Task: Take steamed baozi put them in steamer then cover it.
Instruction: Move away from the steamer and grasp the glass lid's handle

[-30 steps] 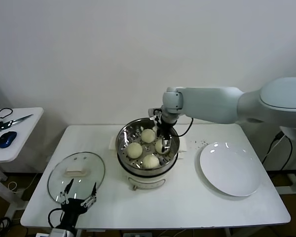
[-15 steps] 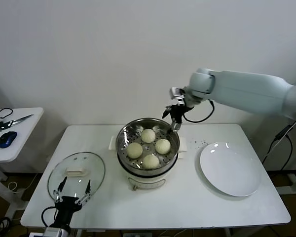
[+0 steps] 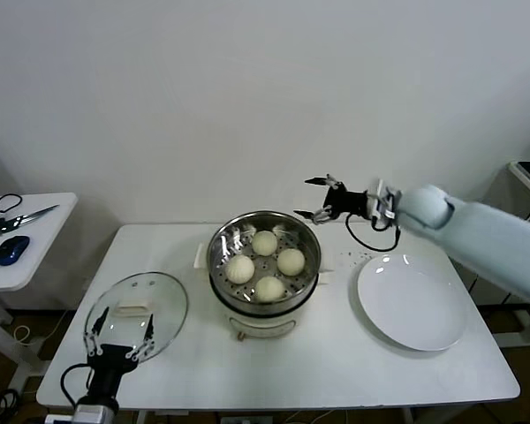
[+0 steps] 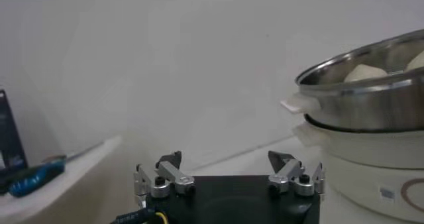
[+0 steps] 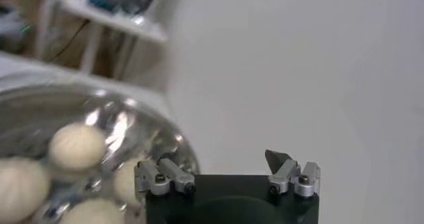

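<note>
- While the right arm reaches in from the right side, its right pincer (image 3: pixel 321 198) hangs in the air just past the far right rim of the round shiny steel steamer basket (image 3: pixel 311 243), fingers spread wide, nothing between them.
- Right wrist view: same pincer (image 5: pixel 227 168) spread and empty, steamer (image 5: pixel 142 122) under and ahead of it.
- Four small round cream-white pleated baozi sit inside the steamer on the perforated floor: far one (image 3: pixel 265 242), right one (image 3: pixel 291 261), left one (image 3: pixel 239 268), near one (image 3: pixel 269 289). They sit close together in a cluster.
- Steamer rests on a white electric pot base (image 3: pixel 265 322) near the middle of the white table (image 3: pixel 336 362). It is uncovered.
- Round clear glass lid with metal rim and white rectangular handle (image 3: pixel 138 312) lies flat on the table, left of the steamer, apart from it.
- Left pincer (image 3: pixel 121 336) is held high at the near left table edge, over the near rim of the lid, fingers spread, gripping nothing.
- Left wrist view: left pincer (image 4: pixel 228 168) spread, steamer (image 4: pixel 371 93) off to one side with bun tops visible above the rim.
- Flat round white plate (image 3: pixel 412 302) on the table right of the steamer, bare.
- Small white side table (image 3: pixel 26 252) to the far left carries scissors (image 3: pixel 18 218) and a blue mouse (image 3: pixel 12 248).
</note>
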